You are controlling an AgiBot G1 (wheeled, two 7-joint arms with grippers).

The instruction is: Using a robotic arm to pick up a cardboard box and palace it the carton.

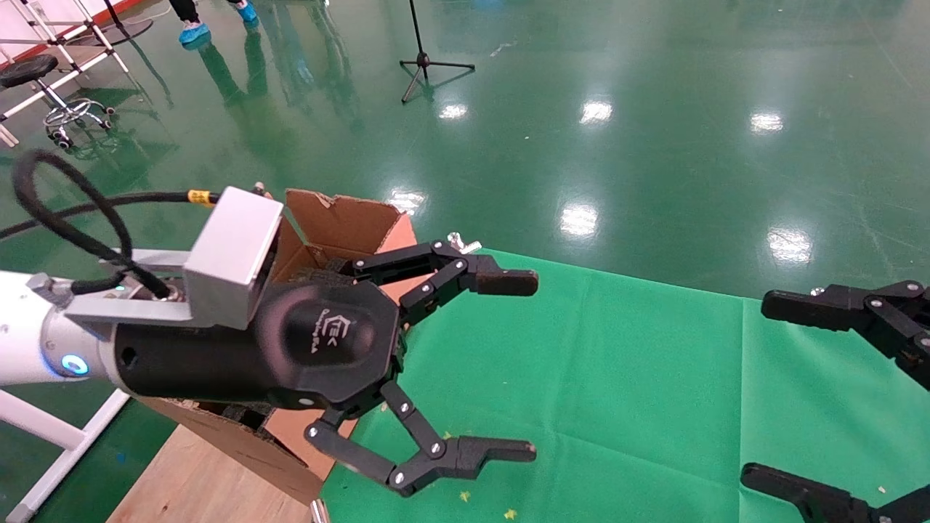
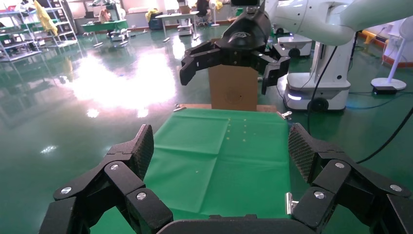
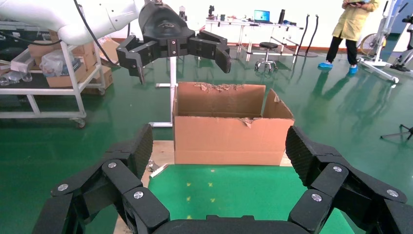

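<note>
The carton [image 1: 341, 218] stands open at the left end of the table, its flaps torn; it also shows in the right wrist view [image 3: 229, 139]. My left gripper [image 1: 532, 367] on the white arm is open and empty, its body in front of the carton and its fingers out over the green cloth. It also shows in the right wrist view [image 3: 180, 66]. My right gripper [image 1: 759, 391] is open and empty at the right edge. In the left wrist view a brown cardboard box [image 2: 234, 92] with a round mark stands at the table's far right end, behind the right gripper [image 2: 226, 80].
A green cloth [image 1: 617, 378] covers the table, with bare wood [image 1: 196, 479] under the carton and metal clips [image 2: 288, 202] at its edges. A tripod [image 1: 429, 65] and a stool [image 1: 33, 73] stand on the green floor. A person [image 3: 350, 29] stands far off.
</note>
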